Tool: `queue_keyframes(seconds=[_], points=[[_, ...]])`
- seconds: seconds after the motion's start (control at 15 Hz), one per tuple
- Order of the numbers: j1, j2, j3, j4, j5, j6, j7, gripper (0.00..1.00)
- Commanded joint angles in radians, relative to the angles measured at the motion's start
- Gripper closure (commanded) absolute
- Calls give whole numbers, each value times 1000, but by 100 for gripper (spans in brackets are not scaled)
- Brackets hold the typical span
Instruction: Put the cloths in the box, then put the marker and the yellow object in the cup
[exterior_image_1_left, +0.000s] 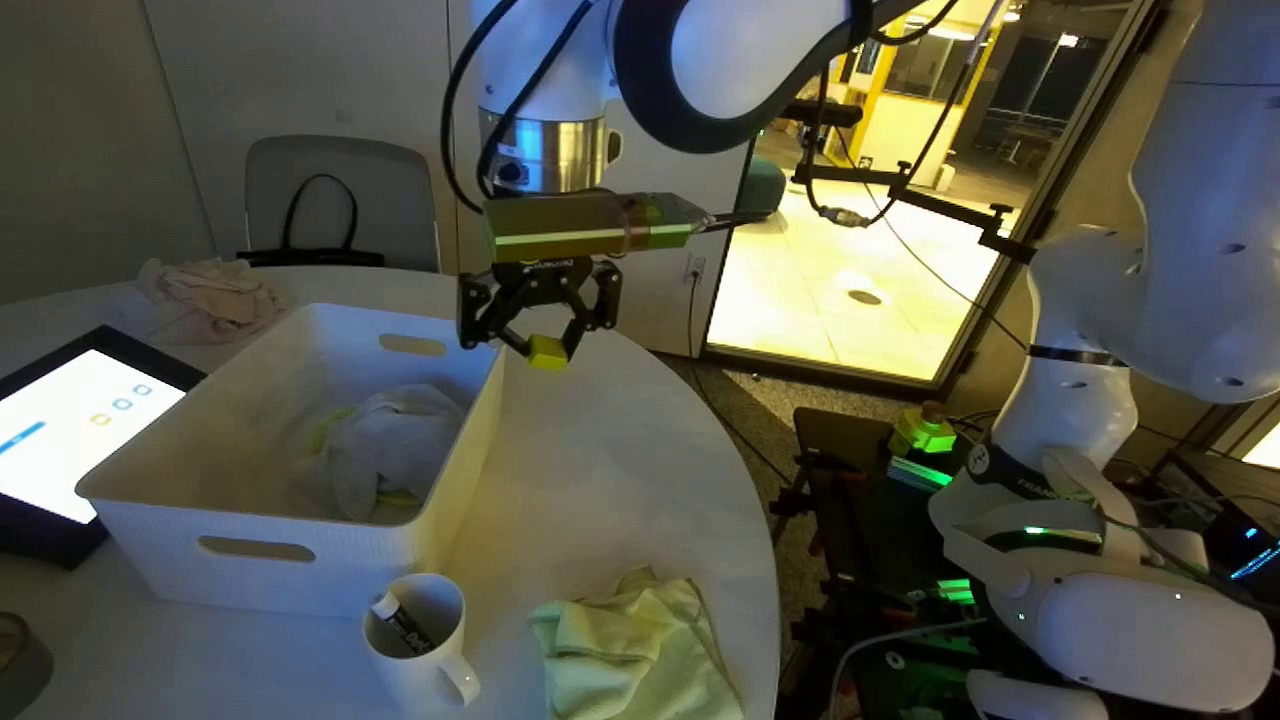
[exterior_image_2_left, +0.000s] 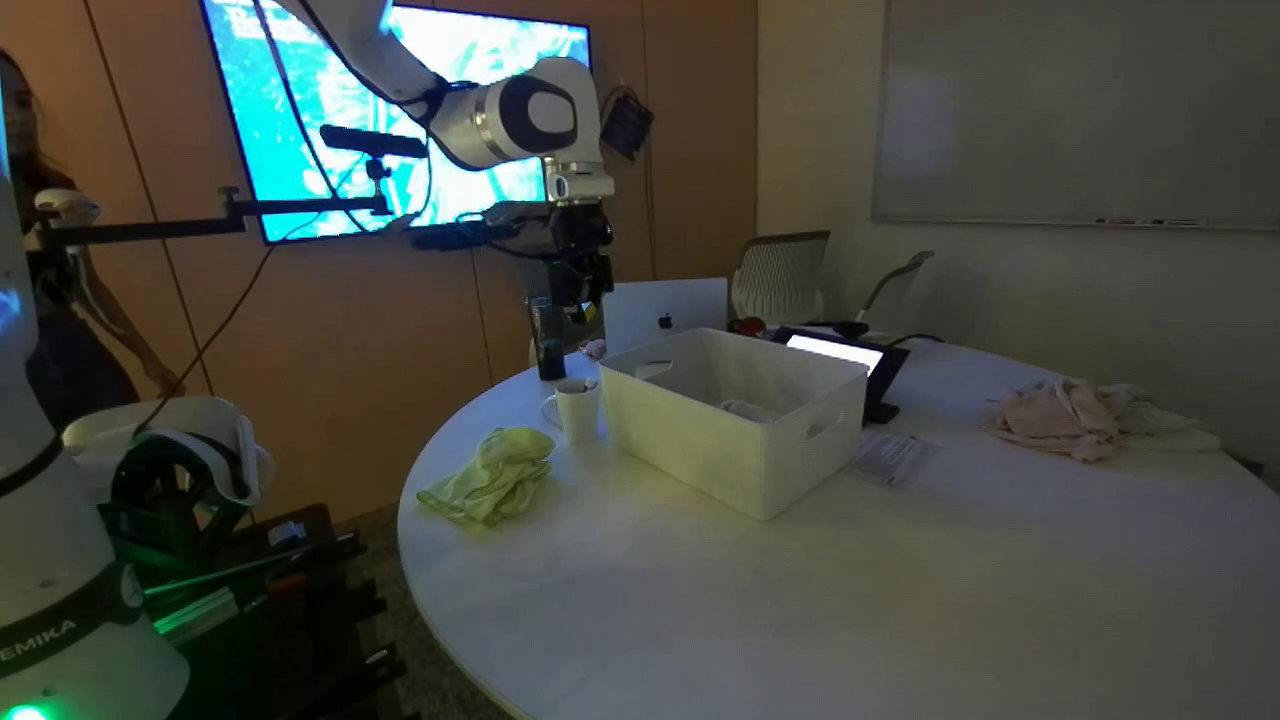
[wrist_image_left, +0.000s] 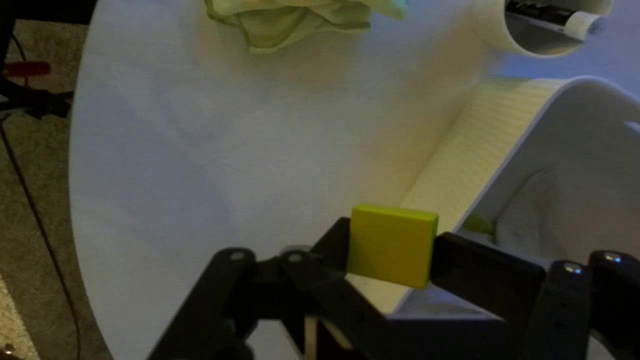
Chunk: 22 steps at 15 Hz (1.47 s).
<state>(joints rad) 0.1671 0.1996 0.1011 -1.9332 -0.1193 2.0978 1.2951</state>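
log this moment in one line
gripper: holds yellow block above table | marker: in cup | white cloth: in box | pale green cloth: on table

Yellow block (exterior_image_1_left: 548, 353) in the pincer (exterior_image_1_left: 546, 347)

Is a white, curve-edged worktop (exterior_image_2_left: 900, 620). Carries a white box (exterior_image_2_left: 690, 440); just beside its corner, an upright white cup (exterior_image_2_left: 578, 415); near the edge, a crumpled pale yellow-green cloth (exterior_image_1_left: 630, 655). Bears a dark-framed screen (exterior_image_1_left: 75, 420) beside the box, a flat sheet (exterior_image_2_left: 893, 457) near it, a dark tumbler (exterior_image_2_left: 550, 350) near the cup, and, well apart from the cloth, a beige-pink fabric heap (exterior_image_2_left: 1070, 418)
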Motion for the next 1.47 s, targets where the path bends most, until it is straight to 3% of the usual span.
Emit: queue_keyframes(seconds=[0.0,0.67,1.4], points=[[31,128,9,180,-19,-51,-112,80],[133,344,8,439,-18,-79,-433,80],[223,432,3,510,-10,-107,-621,80]])
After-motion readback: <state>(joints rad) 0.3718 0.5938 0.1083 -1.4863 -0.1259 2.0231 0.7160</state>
